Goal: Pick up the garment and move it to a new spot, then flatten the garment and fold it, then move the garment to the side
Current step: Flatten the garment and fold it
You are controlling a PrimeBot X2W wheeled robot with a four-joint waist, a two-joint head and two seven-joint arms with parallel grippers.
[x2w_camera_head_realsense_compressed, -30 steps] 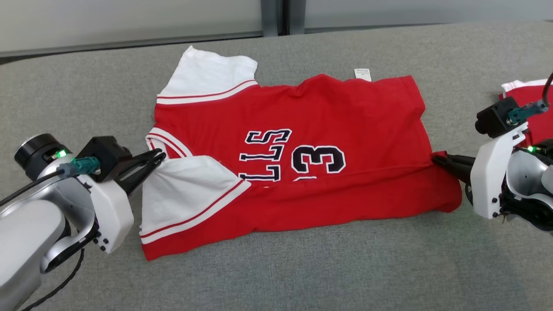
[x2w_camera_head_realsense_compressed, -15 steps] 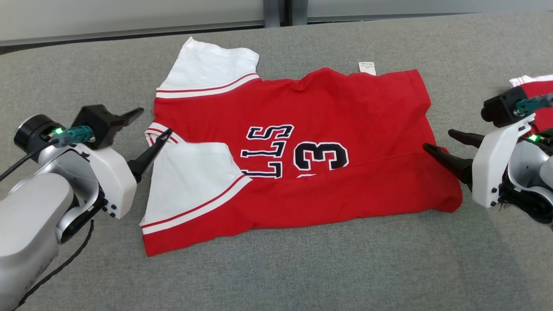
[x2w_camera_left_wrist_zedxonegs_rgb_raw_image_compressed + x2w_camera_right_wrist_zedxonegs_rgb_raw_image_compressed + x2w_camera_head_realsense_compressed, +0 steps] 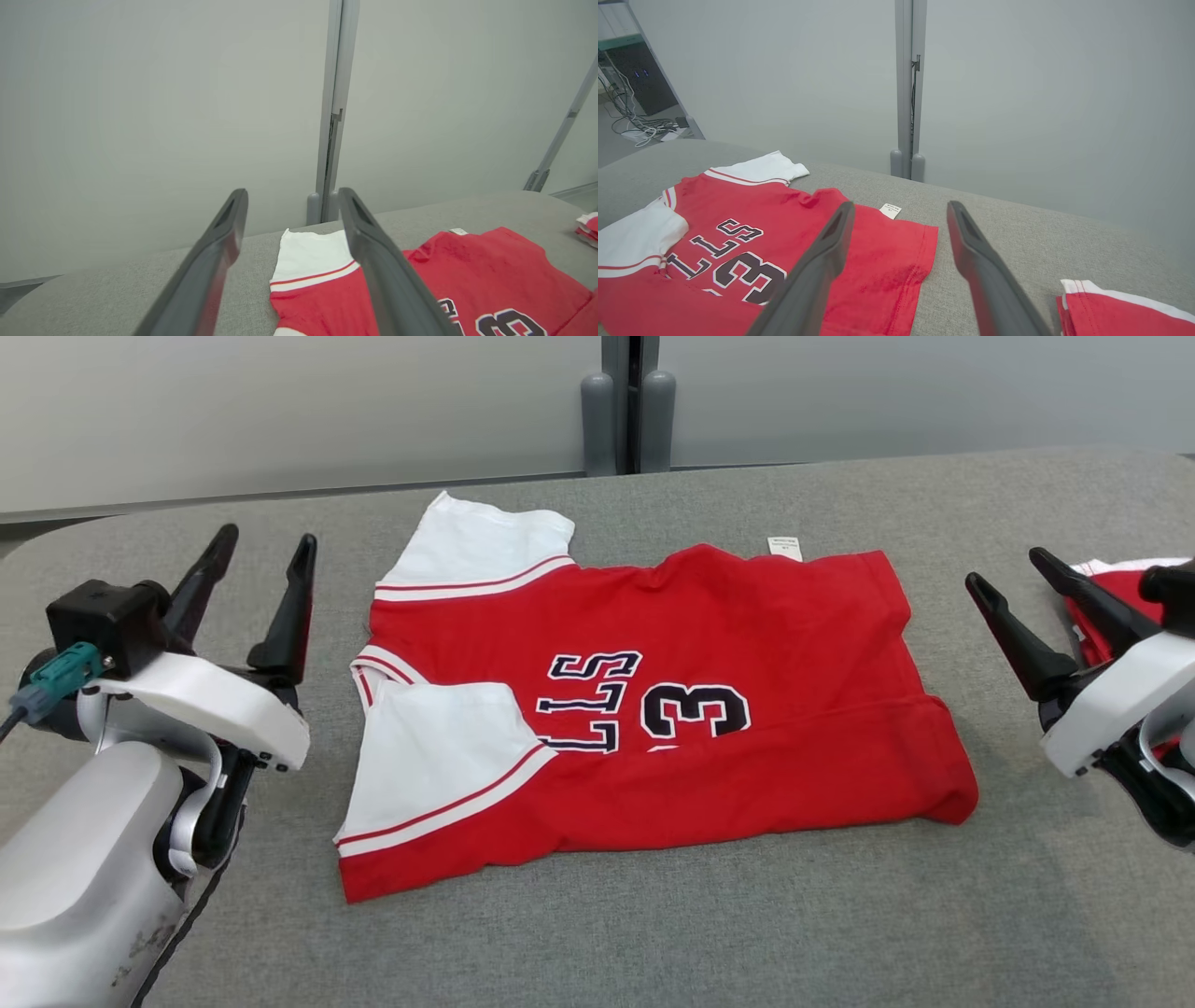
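The left gripper [image 3: 266, 537] hovers left of the shirt [image 3: 653, 709], clear of the cloth. Its two fingers are spread apart, hold nothing and point away from the robot toward the wall, and its pale forearm runs out of the head view at the lower left corner. The shirt lies flat in the middle of the table [image 3: 653, 933], red with white sleeves. Its near edge is folded up over the lower part of the print, so the number 3 and the letters are cut off along the fold. One white sleeve lies on the shirt's left part and the other sticks out at its far left corner. A small white tag [image 3: 784, 548] pokes out past the shirt's far edge. Wide bare table lies on the near side of the shirt, with a narrower strip beyond it. The right gripper [image 3: 1005, 567] hovers right of the shirt, clear of it, with its fingers spread and empty, angled up and leftward; the frame cuts off its wrist. Right of the shirt, behind that gripper, a second garment [image 3: 1111, 308], red and white, is partly hidden, and its folding cannot be made out.
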